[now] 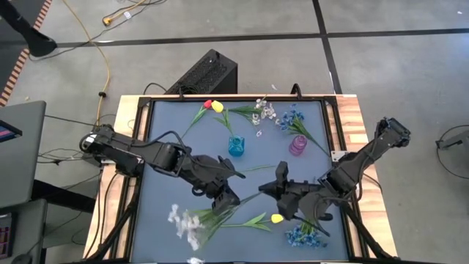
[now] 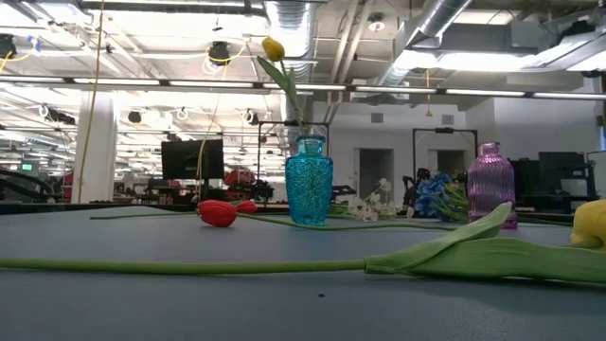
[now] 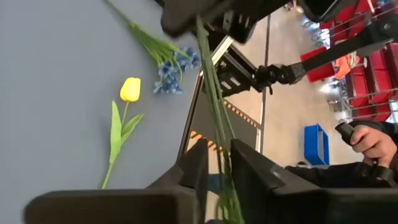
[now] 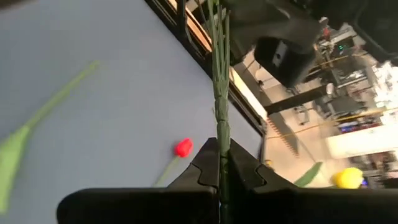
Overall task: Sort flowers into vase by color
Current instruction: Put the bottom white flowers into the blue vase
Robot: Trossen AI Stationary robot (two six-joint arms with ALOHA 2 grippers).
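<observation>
Both arms meet mid-table; right fingers [image 4: 219, 163] pinched.

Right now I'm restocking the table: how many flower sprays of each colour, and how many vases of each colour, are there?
Blue sprays: 2
White sprays: 2
Blue vase: 1
Purple vase: 1
Total: 6

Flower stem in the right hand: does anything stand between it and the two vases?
Nothing visible stands on the table between the right hand, shut on the stem, and the blue vase or purple vase. The left hand sits open around the same stem.
</observation>
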